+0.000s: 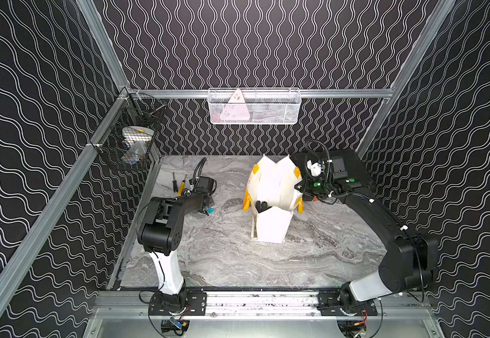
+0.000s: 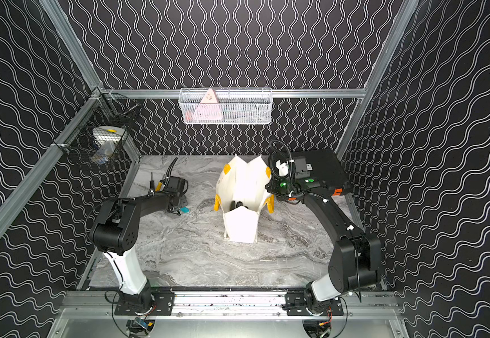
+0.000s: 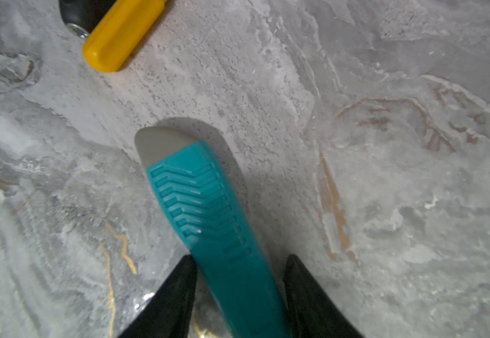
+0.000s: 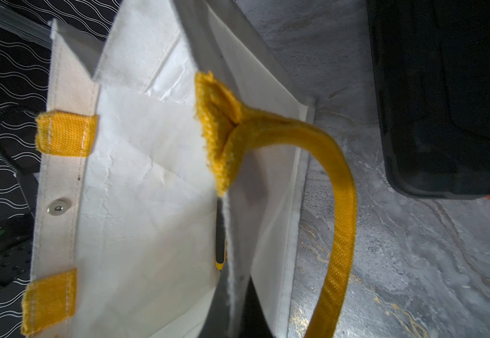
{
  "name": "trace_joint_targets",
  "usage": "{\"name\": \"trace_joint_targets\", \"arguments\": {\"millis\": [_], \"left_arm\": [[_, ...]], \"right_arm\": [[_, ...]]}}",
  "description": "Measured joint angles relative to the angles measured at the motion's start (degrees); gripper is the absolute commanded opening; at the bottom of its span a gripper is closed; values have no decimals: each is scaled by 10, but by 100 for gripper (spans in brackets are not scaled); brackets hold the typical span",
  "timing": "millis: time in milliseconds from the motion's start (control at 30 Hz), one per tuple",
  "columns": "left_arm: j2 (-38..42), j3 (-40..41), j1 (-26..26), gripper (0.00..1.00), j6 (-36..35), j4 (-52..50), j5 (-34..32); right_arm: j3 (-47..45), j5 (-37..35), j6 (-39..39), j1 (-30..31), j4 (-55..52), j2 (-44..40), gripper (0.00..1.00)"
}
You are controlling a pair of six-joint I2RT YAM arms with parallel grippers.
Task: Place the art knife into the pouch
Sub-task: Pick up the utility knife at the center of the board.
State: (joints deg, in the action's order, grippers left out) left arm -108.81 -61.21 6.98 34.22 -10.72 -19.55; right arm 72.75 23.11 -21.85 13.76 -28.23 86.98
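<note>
The art knife (image 3: 208, 204), teal with a grey end, lies on the marble table at the left (image 1: 209, 210) (image 2: 184, 209). My left gripper (image 3: 239, 263) is down over it, its black fingers (image 3: 179, 292) closing on both sides of the handle. The pouch (image 1: 273, 181) (image 2: 243, 181), white with yellow handles, stands open at the table's middle. My right gripper (image 1: 299, 187) (image 4: 236, 288) is shut on the edge of the pouch's right wall (image 4: 150, 175), beside a yellow loop handle (image 4: 337, 234).
A yellow-handled screwdriver (image 3: 121, 32) (image 1: 183, 187) and a black-handled one (image 1: 175, 183) lie just behind the knife. Black tool handles (image 1: 261, 206) stick up inside the pouch. A black case with orange latches (image 1: 352, 166) (image 4: 442, 102) sits behind the right arm. Wire baskets (image 1: 254, 106) (image 1: 132, 137) hang on the walls.
</note>
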Motion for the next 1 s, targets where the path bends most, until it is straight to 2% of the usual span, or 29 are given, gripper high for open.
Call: {"name": "trace_joint_targets", "arguments": {"millis": [67,333,467,533,667,767,1000], "left_arm": [[0,0,3,28,-8,0,0],[-3,-6,28,29,-14,-5,-5],[5,-2,61,30,-21,-14,1],[13,8,83,32,-23,-18,5],[43,42,127,45,-24,-23,24],[64,53,135,54,-25,-42,48],[54,14,136,54,-25,-127,84]], "right_arm": [[-1,0,0,0,0,0,0],[-3,-1,0,0,2,0,0],[-4,-1,0,0,2,-1,0],[-5,-1,0,0,3,-2,0],[-10,-1,0,0,9,-3,0],[-11,-1,0,0,11,-3,0],[-12,-1,0,0,11,-4,0]]}}
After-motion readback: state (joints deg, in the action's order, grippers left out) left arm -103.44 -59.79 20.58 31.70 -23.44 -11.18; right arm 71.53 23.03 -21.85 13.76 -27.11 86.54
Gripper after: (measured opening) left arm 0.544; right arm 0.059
